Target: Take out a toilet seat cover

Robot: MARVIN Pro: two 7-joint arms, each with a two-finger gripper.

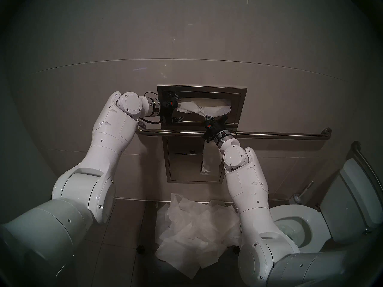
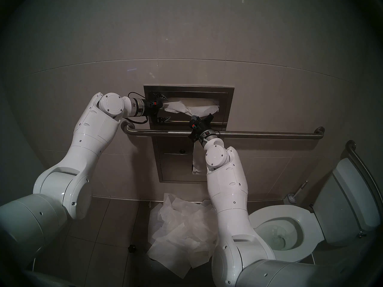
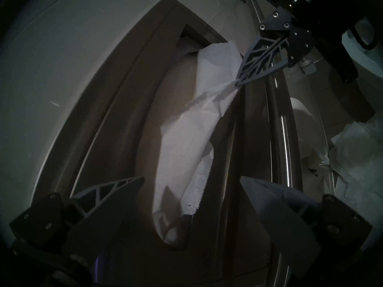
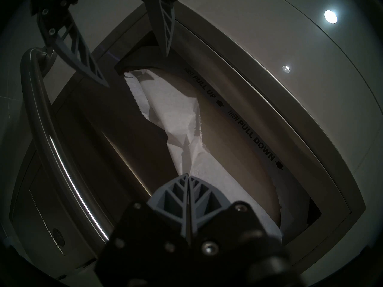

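Right gripper (image 4: 188, 176), at lower centre of its own wrist view: fingers pressed together on a pinched fold of the toilet seat cover (image 1: 204, 110). The crinkled white sheet hangs partly out of the dispenser slot (image 4: 238, 156) and remains mostly inside the steel dispenser panel (image 1: 238, 106) at the centre of the head view. Left gripper (image 1: 176, 109), at the panel's left edge: fingers spread wide, one above and one below the sheet's left end, neither visibly touching it.

Step in hand, as judged: one side of the sheet is secured while the other awaits a second grasp. The next move calls for the left gripper to advance over the free left end and close, followed by an even two-handed draw; the printed label (image 4: 244, 123) reads "pull up, then pull down". Uneven tension would likely tear such thin paper.

Pose: the left forearm rises from lower left, its wrist turned toward the right of frame; the right forearm rises from lower right, crossing the grab bar (image 1: 269, 133).
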